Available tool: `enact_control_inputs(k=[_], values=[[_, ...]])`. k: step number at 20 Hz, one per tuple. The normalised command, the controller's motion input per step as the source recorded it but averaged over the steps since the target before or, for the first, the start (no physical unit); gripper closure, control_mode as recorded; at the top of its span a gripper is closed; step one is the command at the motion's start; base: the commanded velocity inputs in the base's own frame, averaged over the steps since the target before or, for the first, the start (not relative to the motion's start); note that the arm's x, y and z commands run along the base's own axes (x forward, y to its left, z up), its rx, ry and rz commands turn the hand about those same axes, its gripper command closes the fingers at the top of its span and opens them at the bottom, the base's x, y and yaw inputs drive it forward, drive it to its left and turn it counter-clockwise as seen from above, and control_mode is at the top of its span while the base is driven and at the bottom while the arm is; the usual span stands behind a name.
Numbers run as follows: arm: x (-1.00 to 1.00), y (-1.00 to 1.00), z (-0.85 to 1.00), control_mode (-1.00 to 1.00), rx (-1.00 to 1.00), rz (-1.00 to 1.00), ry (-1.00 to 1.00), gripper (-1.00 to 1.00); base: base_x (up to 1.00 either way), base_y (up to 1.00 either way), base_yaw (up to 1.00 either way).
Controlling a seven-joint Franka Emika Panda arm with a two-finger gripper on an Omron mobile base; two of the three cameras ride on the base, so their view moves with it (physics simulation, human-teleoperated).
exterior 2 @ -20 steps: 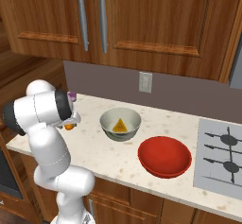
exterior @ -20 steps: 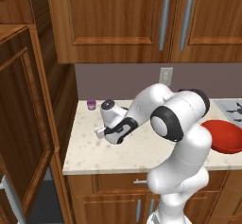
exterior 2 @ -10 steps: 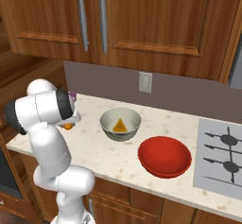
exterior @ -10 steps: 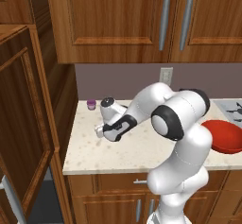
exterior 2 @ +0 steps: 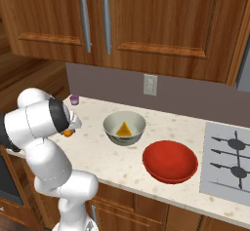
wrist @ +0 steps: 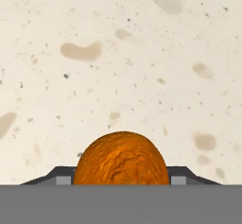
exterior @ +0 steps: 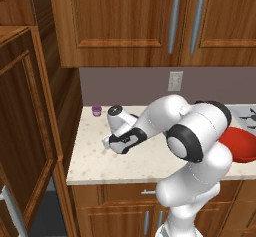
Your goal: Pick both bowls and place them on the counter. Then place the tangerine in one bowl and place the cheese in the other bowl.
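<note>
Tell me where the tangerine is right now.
The tangerine sits between the gripper fingers in the hand view, over the counter, left of the cream bowl holding the cheese.

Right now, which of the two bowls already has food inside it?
The pale cream-grey bowl, the one nearer the arm: the yellow cheese wedge lies in it. The red bowl beside the stove has nothing inside.

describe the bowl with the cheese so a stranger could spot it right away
Find the beige speckled counter under the wooden wall cabinets, with a stove at its right end. Near the middle, below the wall outlet, sits the cream bowl with a dark-patterned outside. Unlike the plain red bowl beside it, it holds the yellow cheese wedge.
</note>
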Motion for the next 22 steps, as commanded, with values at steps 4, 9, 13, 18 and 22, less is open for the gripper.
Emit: enact_control_inputs(k=[4, 9, 13, 18, 22], values=[[-0.31, -0.14, 0.39, -1.0, 0.04, 0.04, 0.05, 1.0, 0.0, 0.0, 0.0], [-0.38, -0.15, 0.51, -1.0, 0.02, 0.05, 0.0, 1.0, 0.0, 0.0, 0.0], [-0.5, -0.24, 0.52, -1.0, 0.0, 0.08, -0.09, 1.0, 0.0, 0.0, 0.0], [-0.56, -0.35, 0.49, -1.0, 0.0, 0.02, -0.25, 1.0, 0.0, 0.0, 0.0], [-0.58, -0.42, 0.49, -1.0, 0.01, 0.03, -0.23, 1.0, 0.0, 0.0, 0.0]])
